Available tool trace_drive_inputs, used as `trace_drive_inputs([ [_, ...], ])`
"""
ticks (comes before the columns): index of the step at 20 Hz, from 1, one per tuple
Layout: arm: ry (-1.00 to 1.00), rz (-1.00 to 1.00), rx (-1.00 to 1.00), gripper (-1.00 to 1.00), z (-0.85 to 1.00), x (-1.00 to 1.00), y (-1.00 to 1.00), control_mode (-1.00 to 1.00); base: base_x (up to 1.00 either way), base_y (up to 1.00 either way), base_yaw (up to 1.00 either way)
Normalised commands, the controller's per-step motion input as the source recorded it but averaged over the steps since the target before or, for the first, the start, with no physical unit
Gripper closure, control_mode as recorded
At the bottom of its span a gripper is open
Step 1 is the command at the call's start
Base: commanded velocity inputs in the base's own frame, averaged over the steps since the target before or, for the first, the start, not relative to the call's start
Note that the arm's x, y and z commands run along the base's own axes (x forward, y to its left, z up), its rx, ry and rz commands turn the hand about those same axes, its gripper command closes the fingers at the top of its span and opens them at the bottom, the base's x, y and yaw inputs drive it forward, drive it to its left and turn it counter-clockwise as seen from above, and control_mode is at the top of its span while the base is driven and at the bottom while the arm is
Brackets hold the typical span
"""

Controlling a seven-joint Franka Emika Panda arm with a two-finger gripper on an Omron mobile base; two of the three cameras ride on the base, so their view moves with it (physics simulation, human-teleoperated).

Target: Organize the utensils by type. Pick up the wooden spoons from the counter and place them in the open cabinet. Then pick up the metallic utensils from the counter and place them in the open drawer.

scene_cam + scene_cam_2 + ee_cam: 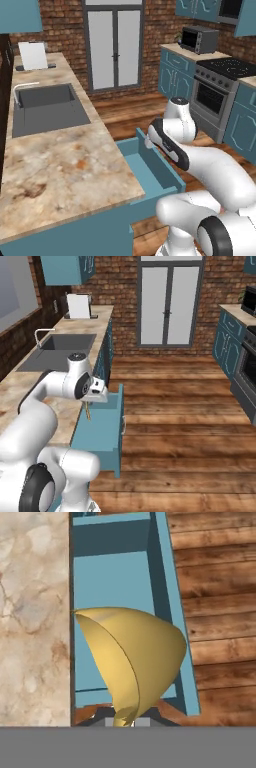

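My gripper [125, 719] is shut on a metallic utensil whose yellow rounded end [132, 657] looms large in the hand view. In the right base view the thin utensil [88, 412] hangs down from the gripper [92, 401], just above the open drawer [107, 426]. The drawer [150, 172] is pulled out from under the marbled counter [65, 165], and its teal inside [112, 582] lies directly below the utensil. The counter edge [35, 612] runs along the left of the hand view. The wooden spoons are out of view.
A sink [47, 105] with a faucet is set in the counter, with a white appliance [33, 55] beyond it. A teal wall cabinet [65, 268] hangs above the far end. A stove [220, 95] and microwave [198, 39] stand across the wooden floor [185, 421].
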Motion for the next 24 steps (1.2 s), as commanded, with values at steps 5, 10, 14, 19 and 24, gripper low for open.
trace_drive_inputs([
  [5, 0.0, -0.07, 0.0, 1.0, -0.57, 0.23, -0.14, -1.0, 0.0, 0.0, 0.0],
  [10, 0.0, 0.0, 0.0, 1.0, -0.43, 0.5, -0.01, -1.0, 0.0, 0.0, 0.0],
  [14, 0.02, 0.0, 0.0, 1.0, -0.42, 0.64, 0.0, -1.0, 0.0, 0.0, 0.0],
  [19, 0.04, 0.0, -0.01, 1.0, -0.42, 0.64, 0.0, -1.0, 0.0, 0.0, 0.0],
  [24, 0.05, 0.0, -0.02, 1.0, -0.45, 0.6, 0.0, -1.0, 0.0, 0.0, 0.0],
])
